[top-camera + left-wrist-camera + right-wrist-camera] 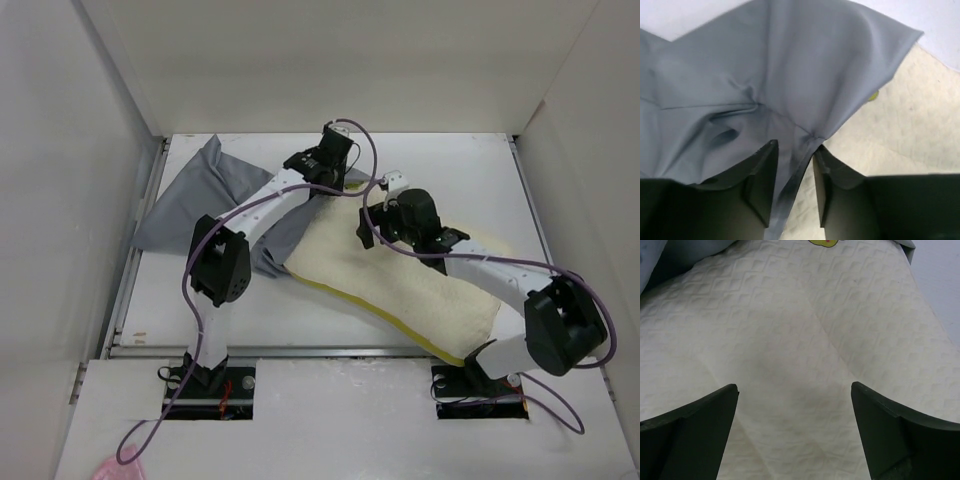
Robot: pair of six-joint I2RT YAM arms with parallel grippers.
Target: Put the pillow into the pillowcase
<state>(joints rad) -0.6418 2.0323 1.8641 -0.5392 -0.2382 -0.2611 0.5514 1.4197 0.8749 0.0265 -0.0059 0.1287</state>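
The grey pillowcase lies wrinkled at the back left of the table. The cream pillow lies diagonally from centre to front right, its upper-left end at the pillowcase's edge. My left gripper is partly open and opening around the pillowcase's hem over the pillow; in the left wrist view the hem runs between its fingers. My right gripper is open and empty just above the pillow's quilted top, shown in the right wrist view. The yellow logo lies ahead of it, beside grey fabric.
White enclosure walls close in the left, back and right sides. A metal rail runs along the table's left edge and another along the front edge. A pink scrap lies at the bottom left.
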